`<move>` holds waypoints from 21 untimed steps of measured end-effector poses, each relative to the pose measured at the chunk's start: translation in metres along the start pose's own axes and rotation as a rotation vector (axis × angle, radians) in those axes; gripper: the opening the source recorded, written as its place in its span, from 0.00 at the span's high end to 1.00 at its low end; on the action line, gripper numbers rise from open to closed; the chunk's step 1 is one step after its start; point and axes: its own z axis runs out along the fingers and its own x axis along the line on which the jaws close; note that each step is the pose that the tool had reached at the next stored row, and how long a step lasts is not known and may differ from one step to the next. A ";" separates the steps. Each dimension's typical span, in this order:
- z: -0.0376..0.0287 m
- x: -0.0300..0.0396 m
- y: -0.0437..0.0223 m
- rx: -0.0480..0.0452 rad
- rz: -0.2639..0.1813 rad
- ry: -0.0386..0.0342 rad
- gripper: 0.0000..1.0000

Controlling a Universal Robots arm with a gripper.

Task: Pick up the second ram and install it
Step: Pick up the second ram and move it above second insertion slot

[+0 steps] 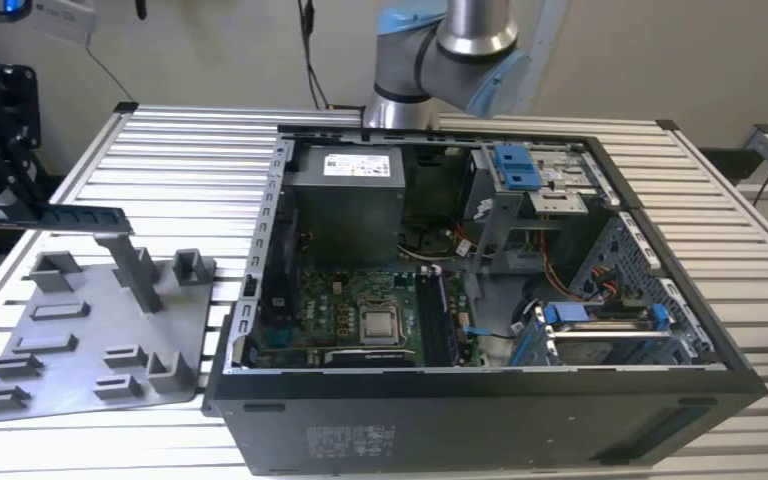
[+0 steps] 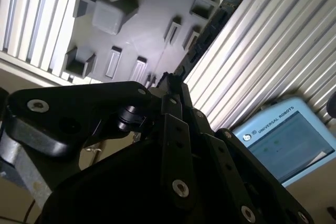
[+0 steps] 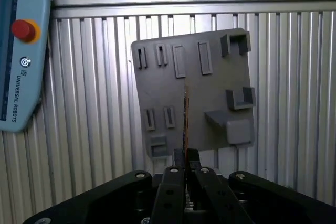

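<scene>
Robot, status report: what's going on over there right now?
Gripper shut on the second ram. Ram held level over the grey plate, by its tall post. Not yet in the open computer case.

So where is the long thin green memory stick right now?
At the exterior view's far left, the memory stick is held level in the black gripper, above the grey plastic fixture plate and left of the open black computer case.

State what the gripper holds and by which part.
The gripper holds the second ram, pinched near its middle, with the stick jutting out free on both sides.
</scene>
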 end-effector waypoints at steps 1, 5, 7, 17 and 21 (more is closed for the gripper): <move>0.0000 -0.0001 -0.0020 -0.0003 0.000 -0.0002 0.86; 0.0000 -0.0003 -0.0057 -0.0006 0.000 -0.0015 0.86; -0.0001 -0.0003 -0.0065 -0.0007 0.001 -0.0022 0.86; -0.0001 -0.0010 -0.0203 -0.0067 0.002 -0.0027 0.86; -0.0002 -0.0015 -0.0299 -0.0088 0.003 -0.0026 0.86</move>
